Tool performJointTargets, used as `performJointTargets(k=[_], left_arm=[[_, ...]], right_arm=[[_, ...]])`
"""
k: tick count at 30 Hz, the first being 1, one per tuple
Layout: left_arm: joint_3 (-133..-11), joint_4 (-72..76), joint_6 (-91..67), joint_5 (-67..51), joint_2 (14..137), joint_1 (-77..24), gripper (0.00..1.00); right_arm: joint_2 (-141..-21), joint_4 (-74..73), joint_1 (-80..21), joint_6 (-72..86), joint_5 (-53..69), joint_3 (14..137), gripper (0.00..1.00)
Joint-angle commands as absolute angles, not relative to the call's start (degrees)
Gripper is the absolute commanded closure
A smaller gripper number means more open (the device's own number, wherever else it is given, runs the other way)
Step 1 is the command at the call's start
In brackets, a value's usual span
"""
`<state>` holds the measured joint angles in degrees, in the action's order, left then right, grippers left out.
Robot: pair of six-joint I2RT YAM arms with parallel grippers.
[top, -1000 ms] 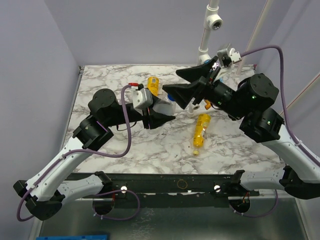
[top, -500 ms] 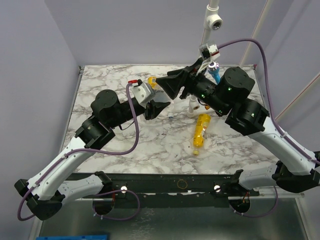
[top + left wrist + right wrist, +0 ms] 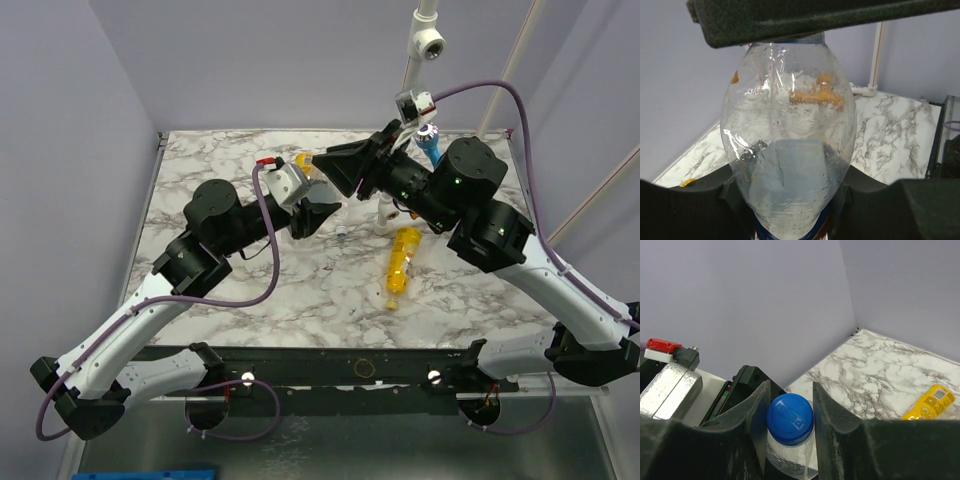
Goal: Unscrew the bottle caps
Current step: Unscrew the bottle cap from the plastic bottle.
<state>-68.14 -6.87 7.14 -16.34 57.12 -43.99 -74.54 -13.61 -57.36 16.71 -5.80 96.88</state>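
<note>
A clear bottle [image 3: 788, 150] with a blue label is held up off the table, my left gripper [image 3: 790, 187] shut on its lower body. Its blue cap [image 3: 789, 419] sits between the fingers of my right gripper [image 3: 789, 410], which is shut on it from the side. In the top view the two grippers meet over the table's back middle, the left gripper [image 3: 313, 217] below the right gripper [image 3: 336, 173], and the bottle is hidden between them. A yellow bottle [image 3: 402, 262] lies on the marble right of centre. Another yellow bottle [image 3: 304, 162] lies near the back edge.
A white pipe fitting [image 3: 385, 212] sits under the right arm, and a bluish bottle [image 3: 430, 141] lies at the back right. A small round thing [image 3: 341, 233] rests on the marble table [image 3: 250, 300]. A white pole [image 3: 415, 60] rises at the back.
My right gripper swung left over the held bottle, came down to the blue cap and closed on it. The left gripper drew the bottle slightly back and kept its grip.
</note>
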Motion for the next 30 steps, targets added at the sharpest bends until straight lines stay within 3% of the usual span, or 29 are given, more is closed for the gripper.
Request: performJointTargets(k=[1,7,12,18,22,23,25,26,28,30], left_arm=[[-68.20,-6.13,1.98,-25.66,55.80,-43.94,1.00],[-73.48,-6.77,-9.18,-52.06,57.39,-43.93,1.00],[-76.87,-4.71,-18.83,-67.59,59.29,-43.95,1.00],[-76.55,-4.38,-19.72,-72.86,59.57,-43.98,1.00],[-75.44,-6.38,-15.54,-67.79,58.94,-43.90,1.00],[-75.22,-7.86,-12.64,-64.09,58.72,-43.89,1.00],[-74.60,-10.61,-6.76,-55.47,58.23,-43.85,1.00],[-74.01,-11.19,-3.79,-49.85,57.98,-43.88,1.00],[-72.69,-11.28,-0.38,-38.63,57.73,-43.86,1.00],[-71.87,-11.23,4.19,-29.06,58.12,-43.90,1.00]], right_arm=[[-71.38,-5.95,-57.22,12.44,4.20,94.97,0.99],[-67.99,-0.53,-57.22,9.69,34.93,93.10,0.99],[-69.19,1.99,-57.22,11.42,56.52,95.47,0.99],[-69.18,3.10,-57.26,12.08,61.76,94.96,0.99],[-68.20,0.50,-57.22,10.32,53.69,94.74,0.99],[-67.68,0.10,-57.22,9.90,47.06,94.49,0.88],[-66.26,0.09,-57.22,10.21,30.10,93.43,0.41],[-65.96,0.09,-57.22,10.64,21.86,93.26,0.24],[-66.03,-2.86,-57.22,11.08,7.29,93.92,0.09],[-67.08,-5.30,-57.24,11.77,-1.50,95.37,0.07]])
